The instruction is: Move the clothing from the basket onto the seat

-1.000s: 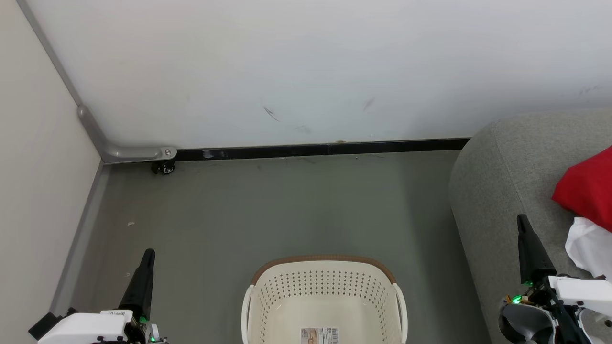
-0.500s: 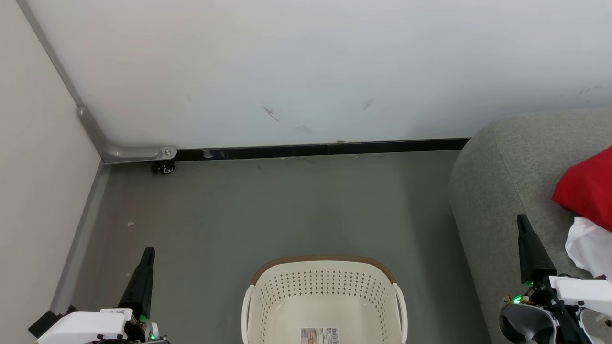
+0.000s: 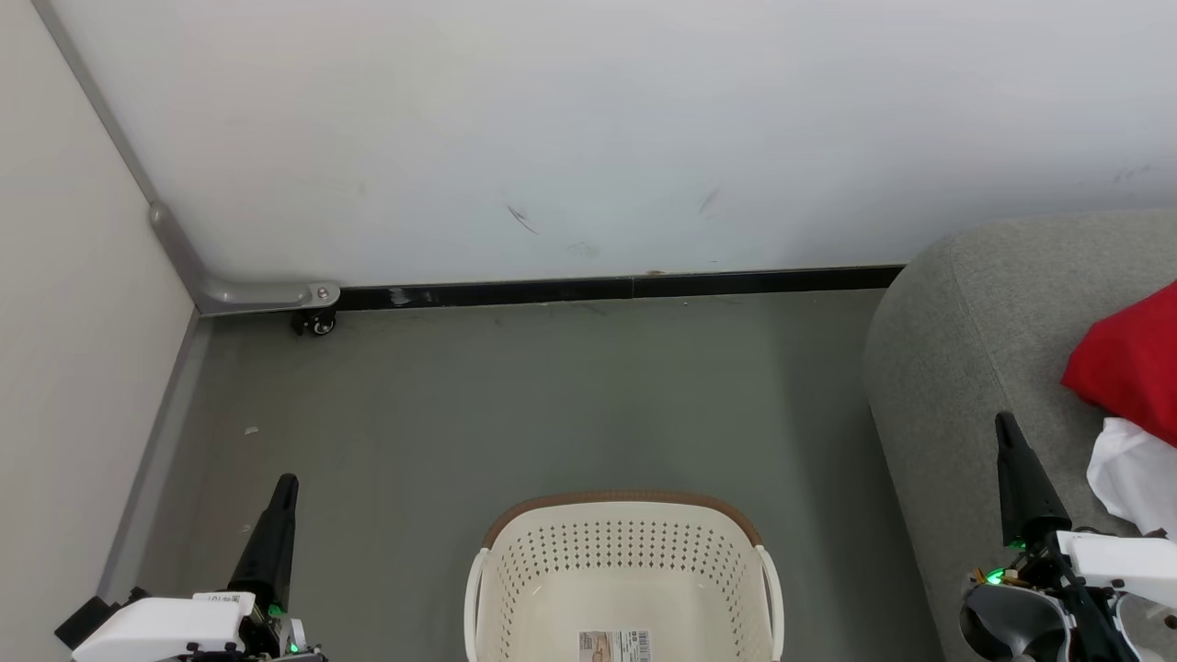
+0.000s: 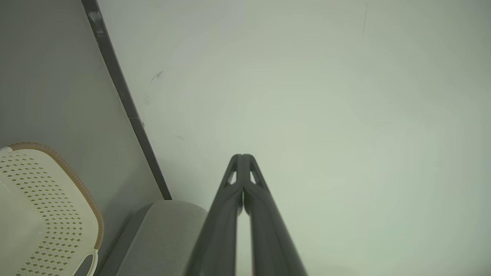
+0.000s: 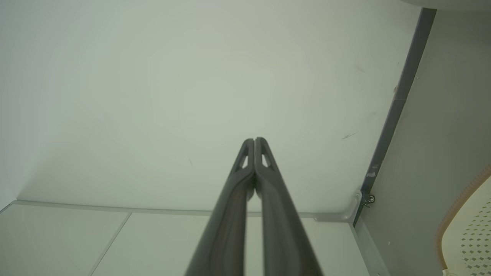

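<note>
Red clothing on the seat beside the basket could soon be catching on the right claw, pinching shut and empty like the left claw.

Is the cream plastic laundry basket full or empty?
Empty where visible: the cream perforated plastic basket shows a bare bottom with only a barcode sticker; its near end is out of frame.

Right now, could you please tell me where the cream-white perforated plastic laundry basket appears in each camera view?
Head view: the cream-white perforated plastic laundry basket sits bottom centre, cut by the lower edge.
Left wrist view: basket in the lower left corner.
Right wrist view: a slice of basket at the lower right corner.
Shared landmark: the black baseboard strip, beyond the basket in all three.
</note>
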Motion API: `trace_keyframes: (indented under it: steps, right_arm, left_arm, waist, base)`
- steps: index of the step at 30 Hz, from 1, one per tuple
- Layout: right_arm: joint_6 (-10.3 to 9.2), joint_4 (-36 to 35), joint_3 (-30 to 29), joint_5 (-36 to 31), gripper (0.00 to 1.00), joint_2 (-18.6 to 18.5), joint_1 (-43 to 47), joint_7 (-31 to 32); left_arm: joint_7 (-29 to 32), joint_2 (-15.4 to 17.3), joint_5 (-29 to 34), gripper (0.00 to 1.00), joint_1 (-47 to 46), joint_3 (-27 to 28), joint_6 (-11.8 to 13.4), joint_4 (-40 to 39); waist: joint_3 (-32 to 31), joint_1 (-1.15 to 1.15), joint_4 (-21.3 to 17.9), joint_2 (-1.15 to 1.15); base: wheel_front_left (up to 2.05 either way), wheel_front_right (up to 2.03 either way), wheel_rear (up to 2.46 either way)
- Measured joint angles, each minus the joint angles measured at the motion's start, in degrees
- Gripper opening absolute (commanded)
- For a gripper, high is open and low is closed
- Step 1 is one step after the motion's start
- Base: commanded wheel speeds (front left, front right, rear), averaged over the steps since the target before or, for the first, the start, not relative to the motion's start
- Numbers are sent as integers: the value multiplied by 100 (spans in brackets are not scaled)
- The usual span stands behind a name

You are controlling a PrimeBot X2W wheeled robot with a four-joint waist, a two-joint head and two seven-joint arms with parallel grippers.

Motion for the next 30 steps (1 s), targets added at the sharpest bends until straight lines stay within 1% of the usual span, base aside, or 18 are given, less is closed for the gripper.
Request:
trace_keyframes:
  steps: [30]
  right_arm:
    - [0, 1, -21, -1, 0, 3, 0, 1]
  left_arm:
    - [0, -4, 0, 0, -1, 9, -8, 13]
  waist:
    - [0, -1, 0, 0]
  base:
    - [0, 0, 0]
